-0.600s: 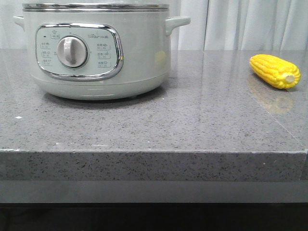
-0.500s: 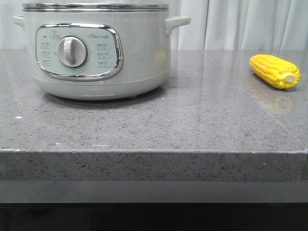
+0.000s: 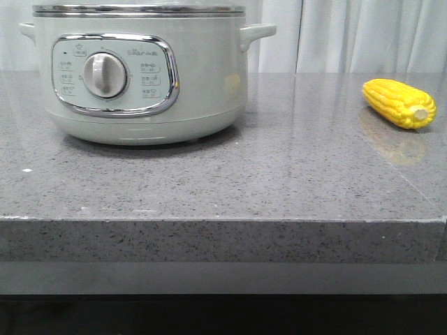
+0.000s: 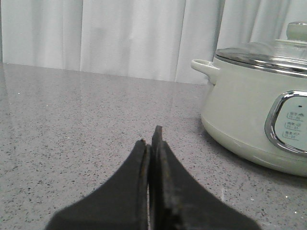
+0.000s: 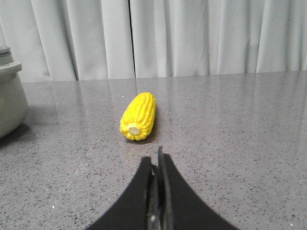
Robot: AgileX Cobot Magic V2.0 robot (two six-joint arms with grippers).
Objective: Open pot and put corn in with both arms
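Change: across the last half second the front view shows nothing moved; pot, lid and corn sit exactly as before, and neither arm has come into that view. I judge the task has not started.
Countertop (image 3: pixel 279 181): speckled grey stone carrying everything.
Pot (image 3: pixel 140 70): lid still seated on its steel rim, so opening remains the first step. It stands ahead of the left gripper and off to that gripper's right side, near but not touching.
Lid (image 4: pixel 268 52): glass, with its knob just visible at the frame edge; untouched.
Corn (image 5: pixel 139 116): lying on its side straight ahead of the right gripper, stub end toward it, a short way off and apart from the fingers; well apart from the pot.
Left gripper (image 4: pixel 152 139): fingers pressed together, holding nothing, low over the counter.
Right gripper (image 5: pixel 156 160): fingers likewise together and empty, aimed at the corn; it must part them before any grasp.
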